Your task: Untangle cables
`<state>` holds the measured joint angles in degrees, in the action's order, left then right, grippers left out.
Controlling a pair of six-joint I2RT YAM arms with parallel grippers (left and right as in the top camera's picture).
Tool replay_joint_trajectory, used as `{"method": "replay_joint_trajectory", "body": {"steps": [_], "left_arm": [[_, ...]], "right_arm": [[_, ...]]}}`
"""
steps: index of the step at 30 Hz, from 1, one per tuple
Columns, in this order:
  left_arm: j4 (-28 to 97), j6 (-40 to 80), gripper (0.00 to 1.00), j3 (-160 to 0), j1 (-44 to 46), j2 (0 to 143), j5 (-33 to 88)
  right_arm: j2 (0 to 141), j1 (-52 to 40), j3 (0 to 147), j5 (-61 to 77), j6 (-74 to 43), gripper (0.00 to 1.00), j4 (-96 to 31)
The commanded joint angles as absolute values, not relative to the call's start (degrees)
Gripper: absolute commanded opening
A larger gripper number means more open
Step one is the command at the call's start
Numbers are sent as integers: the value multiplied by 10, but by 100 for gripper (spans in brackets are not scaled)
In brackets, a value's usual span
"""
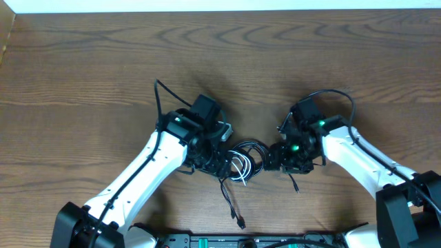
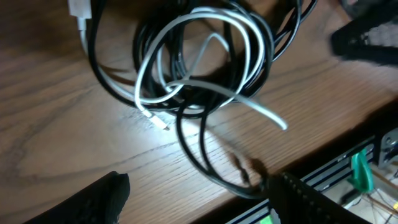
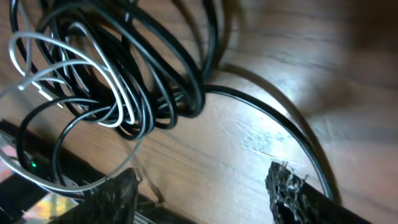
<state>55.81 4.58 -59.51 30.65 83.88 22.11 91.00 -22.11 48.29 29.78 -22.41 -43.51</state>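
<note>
1. Cable tangle (image 1: 247, 157): a compact knot of loops lying flat on the wooden table (image 1: 103, 69), near its front edge, directly between the two grippers.
2. Makeup: mostly black cable (image 3: 186, 87) in several stacked, overlapping coils; thinner white cable (image 2: 261, 112) is threaded through them, one loose white end poking out of the coil.
3. Black tail (image 1: 233, 203) leaves the knot toward the front edge and ends in a small plug.
4. From the right wrist, a single black strand (image 3: 273, 118) curves out of the bundle across bare wood and passes close by one finger.
5. Left gripper (image 1: 222, 160): just beside the knot's left side, jaws spread wide, nothing between them. In the wrist view a black strand runs up to one fingertip (image 2: 298, 196); contact cannot be told.
6. Right gripper (image 1: 275, 158): at the knot's right side, jaws likewise wide apart, holding nothing.
</note>
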Motion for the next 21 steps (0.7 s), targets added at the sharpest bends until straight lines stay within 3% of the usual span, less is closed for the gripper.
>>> {"method": "replay_joint_trajectory", "body": {"steps": [1,9,16,18,21], "left_arm": [[540,142,77,-601,320,842,214],[484,249,78,-600,367,842,211],[452,396,75,-572,412,846,123],[430,396,68,-562,420,851,123],[410,398,49,-554,424,861,124]], "right_arm": [[903,-235,467,286,-254,62,-394],[904,-261,461,281,-256,66,-332],[904,-263,461,269,-255,68,-339],[904,-263,461,269,-247,68,-340],[904,-263,461,269,-246,68,-340]]}}
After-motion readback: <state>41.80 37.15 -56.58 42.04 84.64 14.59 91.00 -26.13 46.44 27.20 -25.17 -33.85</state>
